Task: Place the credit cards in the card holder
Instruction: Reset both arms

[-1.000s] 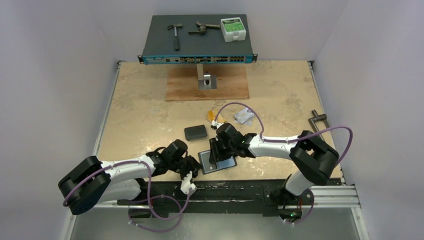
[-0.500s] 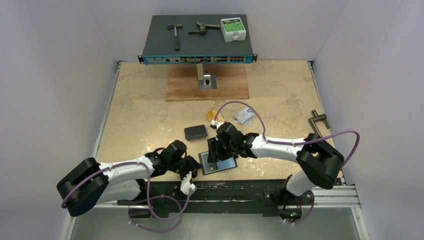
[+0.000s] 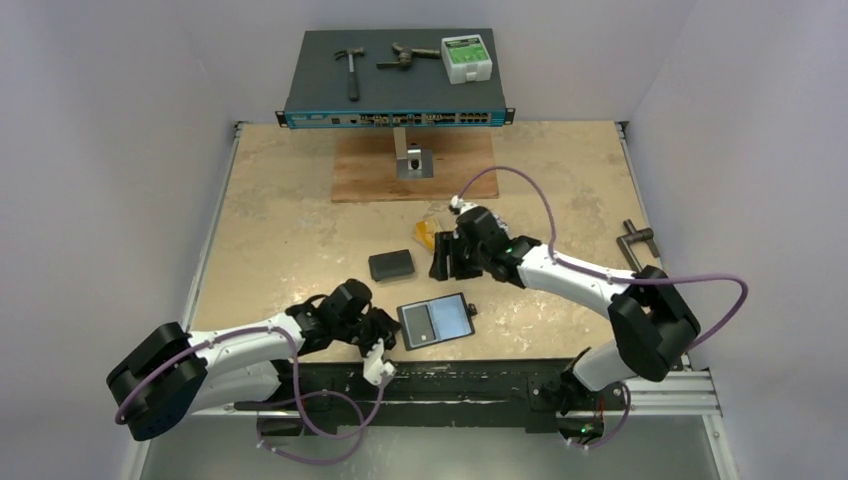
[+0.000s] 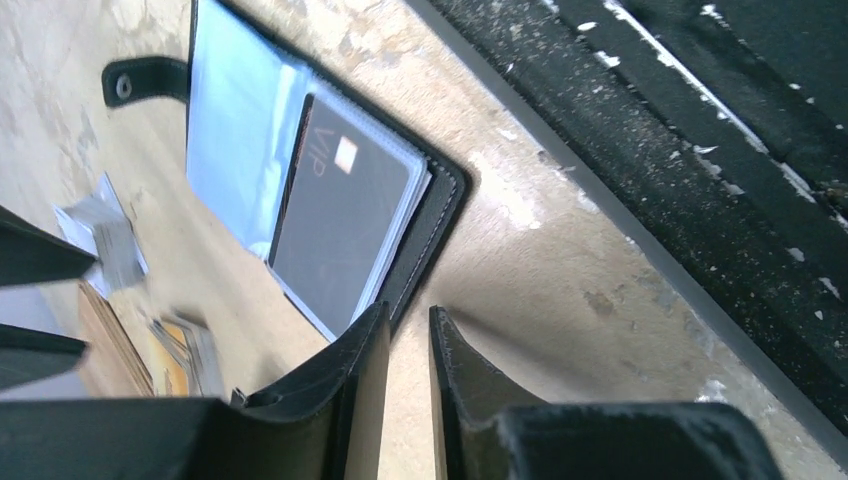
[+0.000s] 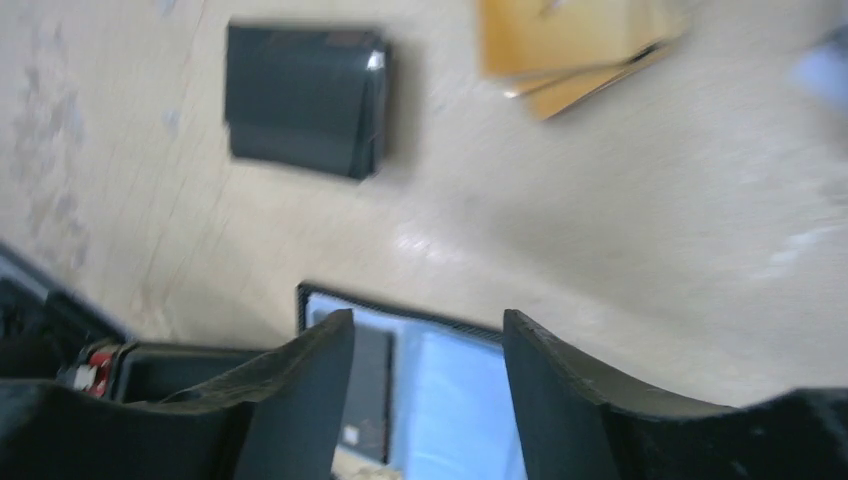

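Note:
The card holder [image 3: 437,321] lies open and flat near the table's front edge, its snap tab [image 4: 140,82] pointing right. A dark card [image 4: 345,220] marked VIP sits in its left clear pocket. My left gripper [image 3: 384,333] is low at the holder's left edge [image 4: 440,210], its jaws a narrow gap apart [image 4: 408,312] with only table between them. My right gripper [image 3: 444,262] hovers open behind the holder, whose pockets [image 5: 455,370] show between its fingers [image 5: 430,325]. A gold-orange credit card [image 3: 424,237] [image 5: 560,45] lies just beyond it. A silver-grey card [image 4: 100,230] lies to the right of the gold one.
A plain black pouch [image 3: 391,264] [image 5: 305,100] lies left of the right gripper. At the back, a wooden board [image 3: 415,170] and a network switch [image 3: 395,75] carry tools and a green-white box. A metal handle [image 3: 636,240] lies at the right edge. A black rail [image 3: 480,375] runs along the near edge.
My right gripper left the card holder, moved back and to the right toward the gold card, and opened wider. The left jaws parted slightly. The holder now lies uncovered.

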`<state>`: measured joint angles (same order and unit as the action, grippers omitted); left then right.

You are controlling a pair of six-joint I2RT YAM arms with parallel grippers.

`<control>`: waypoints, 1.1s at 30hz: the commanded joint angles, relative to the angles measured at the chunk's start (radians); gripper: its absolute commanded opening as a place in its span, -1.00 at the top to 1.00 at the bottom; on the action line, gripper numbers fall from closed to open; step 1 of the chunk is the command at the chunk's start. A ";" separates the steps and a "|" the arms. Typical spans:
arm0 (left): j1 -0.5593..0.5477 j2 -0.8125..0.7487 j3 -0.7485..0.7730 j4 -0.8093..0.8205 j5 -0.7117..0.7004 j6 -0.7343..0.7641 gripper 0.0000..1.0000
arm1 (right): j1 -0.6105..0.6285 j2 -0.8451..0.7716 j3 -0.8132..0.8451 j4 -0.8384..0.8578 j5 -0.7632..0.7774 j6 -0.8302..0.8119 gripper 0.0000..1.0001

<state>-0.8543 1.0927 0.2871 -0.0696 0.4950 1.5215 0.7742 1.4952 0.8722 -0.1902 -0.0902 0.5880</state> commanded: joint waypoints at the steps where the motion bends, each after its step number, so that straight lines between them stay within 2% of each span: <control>1: -0.005 -0.034 0.094 -0.075 -0.057 -0.153 0.56 | -0.118 -0.076 0.070 -0.042 0.077 -0.060 -0.20; 8: 0.081 -0.035 0.323 -0.331 -0.096 -0.385 0.37 | -0.212 -0.037 0.090 0.024 0.073 -0.071 -0.40; 13: 0.199 0.075 0.600 -0.528 -0.105 -0.581 0.29 | -0.215 0.075 0.147 0.123 0.045 -0.086 -0.48; 21: 0.244 0.252 0.874 -0.745 -0.181 -0.744 0.21 | -0.216 0.350 0.425 0.092 0.048 -0.220 -0.55; 24: 0.247 0.289 0.905 -0.720 -0.189 -0.773 0.19 | -0.218 0.423 0.492 0.081 0.039 -0.242 -0.56; 28: 0.247 0.323 0.910 -0.682 -0.186 -0.722 0.19 | -0.220 0.490 0.548 0.057 0.031 -0.265 -0.55; 33: 0.248 0.376 0.935 -0.639 -0.204 -0.688 0.19 | -0.220 0.518 0.541 0.051 -0.008 -0.281 -0.56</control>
<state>-0.6136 1.4437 1.1751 -0.7498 0.3054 0.8146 0.5556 2.0068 1.3857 -0.1162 -0.0502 0.3492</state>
